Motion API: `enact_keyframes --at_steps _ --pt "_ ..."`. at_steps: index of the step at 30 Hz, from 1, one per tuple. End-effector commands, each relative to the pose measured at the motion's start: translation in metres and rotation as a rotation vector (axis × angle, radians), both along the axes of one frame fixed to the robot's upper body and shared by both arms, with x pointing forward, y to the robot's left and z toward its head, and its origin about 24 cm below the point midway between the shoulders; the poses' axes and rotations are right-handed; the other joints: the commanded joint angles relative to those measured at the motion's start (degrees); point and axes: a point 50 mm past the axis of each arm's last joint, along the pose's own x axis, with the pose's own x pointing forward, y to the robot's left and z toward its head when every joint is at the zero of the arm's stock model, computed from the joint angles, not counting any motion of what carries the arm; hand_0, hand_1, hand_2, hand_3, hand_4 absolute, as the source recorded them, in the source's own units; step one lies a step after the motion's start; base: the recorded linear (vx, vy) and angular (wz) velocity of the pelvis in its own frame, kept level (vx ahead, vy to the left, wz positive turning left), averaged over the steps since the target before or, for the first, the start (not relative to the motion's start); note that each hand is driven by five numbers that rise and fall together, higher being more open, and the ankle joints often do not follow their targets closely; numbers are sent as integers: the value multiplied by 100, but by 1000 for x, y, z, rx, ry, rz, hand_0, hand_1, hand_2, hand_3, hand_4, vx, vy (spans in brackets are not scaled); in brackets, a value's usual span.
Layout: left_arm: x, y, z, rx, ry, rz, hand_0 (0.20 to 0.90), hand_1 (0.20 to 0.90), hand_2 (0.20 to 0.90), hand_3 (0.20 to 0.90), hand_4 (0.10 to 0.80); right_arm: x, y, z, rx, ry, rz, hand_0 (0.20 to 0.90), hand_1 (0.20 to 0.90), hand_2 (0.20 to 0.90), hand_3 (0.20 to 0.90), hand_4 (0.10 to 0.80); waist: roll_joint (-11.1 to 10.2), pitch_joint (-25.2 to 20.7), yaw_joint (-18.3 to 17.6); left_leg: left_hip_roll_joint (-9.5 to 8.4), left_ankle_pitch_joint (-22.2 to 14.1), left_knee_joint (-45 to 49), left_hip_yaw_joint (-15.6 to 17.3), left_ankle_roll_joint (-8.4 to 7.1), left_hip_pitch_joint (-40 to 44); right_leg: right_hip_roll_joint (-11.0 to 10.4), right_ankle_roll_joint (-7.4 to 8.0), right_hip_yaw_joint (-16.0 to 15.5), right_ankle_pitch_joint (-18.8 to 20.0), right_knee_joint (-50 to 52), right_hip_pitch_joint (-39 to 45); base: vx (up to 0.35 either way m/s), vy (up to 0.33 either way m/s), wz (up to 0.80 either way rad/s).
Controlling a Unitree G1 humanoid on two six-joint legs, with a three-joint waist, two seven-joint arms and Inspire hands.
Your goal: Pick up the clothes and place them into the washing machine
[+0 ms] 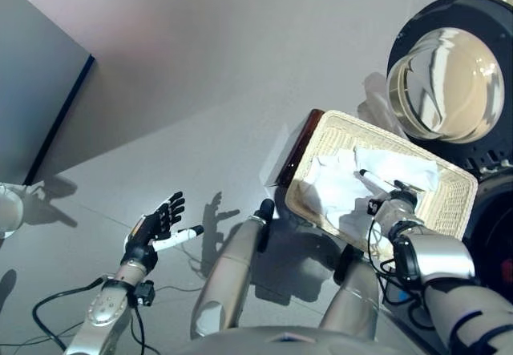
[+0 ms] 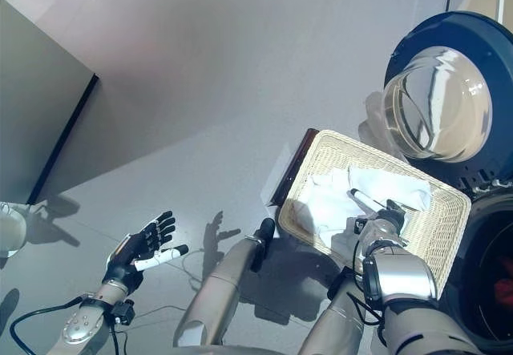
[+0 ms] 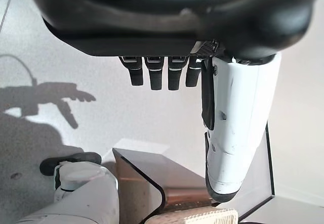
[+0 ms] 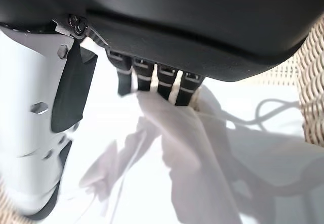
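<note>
White clothes (image 1: 333, 185) lie crumpled in a wicker basket (image 1: 454, 207) on a low dark brown stand. My right hand (image 1: 391, 201) is down inside the basket, on top of them. In its wrist view the fingers (image 4: 152, 78) reach straight onto the white cloth (image 4: 202, 148) and the white-covered thumb (image 4: 35, 133) stands straight beside them, pinching nothing. The washing machine is at the right, its round glass door (image 1: 443, 82) swung open and its dark drum opening (image 2: 490, 263) just beyond the basket. Out at the lower left, my left hand (image 1: 154, 228) hovers open over the bare floor.
The dark brown stand under the basket shows at its left side. A grey cabinet (image 1: 32, 90) with a dark edge fills the far left. A white rounded object (image 1: 8, 209) stands at the left edge. Grey floor spreads between the cabinet and the basket.
</note>
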Motion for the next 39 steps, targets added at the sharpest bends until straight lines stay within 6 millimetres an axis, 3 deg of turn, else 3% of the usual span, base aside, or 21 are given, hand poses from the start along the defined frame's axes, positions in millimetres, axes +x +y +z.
enact_keyframes --at_steps 1,10,11,14,18,26,31,37,39 --pt "16 10 33 -11 -180 32 900 900 900 900 800 9 -20 25 -92 -54 -2 200 200 200 200 300 186 -137 98 123 -204 112 -25 -34 -154 74 -279 -68 133 329 -461 0 0 0" --pt "17 11 34 -10 -185 28 900 900 900 900 800 8 -23 27 -106 -55 -8 200 200 200 200 300 137 -200 64 146 -199 95 -33 -56 -161 70 -288 -72 119 327 -457 -5 -3 3" --pt "18 12 35 -8 -192 39 900 900 900 900 800 12 -22 32 -122 -85 -9 200 200 200 200 300 130 -189 48 169 4 6 4 -32 -194 81 -350 -110 305 228 -484 -85 25 6" --pt "18 13 33 -10 -196 64 900 900 900 900 800 22 -15 41 -152 -179 13 200 200 200 200 300 71 -171 -41 213 16 -52 31 -33 -102 127 -350 -81 346 158 -410 -6 26 -11" --pt "18 14 28 -13 -194 95 900 900 900 900 800 24 -5 38 -141 -269 18 200 200 200 200 300 -33 -136 -193 255 45 -163 51 -49 60 168 -353 -78 397 24 -262 33 8 -10" --pt "13 19 11 -7 -149 186 900 900 900 900 800 14 15 36 -100 -500 62 200 200 200 200 300 -374 -108 -573 377 93 -672 49 -109 773 280 -319 -160 569 -648 507 44 -17 -9" --pt "9 19 1 -7 -112 201 900 900 900 900 800 5 23 36 -83 -584 98 200 200 200 200 300 -586 -55 -676 464 231 -1280 73 -171 1565 338 -278 -291 777 -1414 1426 78 -45 -19" --pt "5 19 -9 10 -70 217 900 900 900 900 800 -1 27 34 -84 -595 124 200 200 200 200 300 -752 -99 -727 564 427 -1960 64 -233 2387 425 -220 -407 978 -2167 2287 104 -41 -8" --pt "3 17 -10 13 -67 207 900 900 900 900 800 -2 28 29 -139 -523 175 200 200 200 200 300 -823 -100 -732 590 481 -2192 67 -260 2746 445 -199 -467 1032 -2401 2631 112 -42 -3"
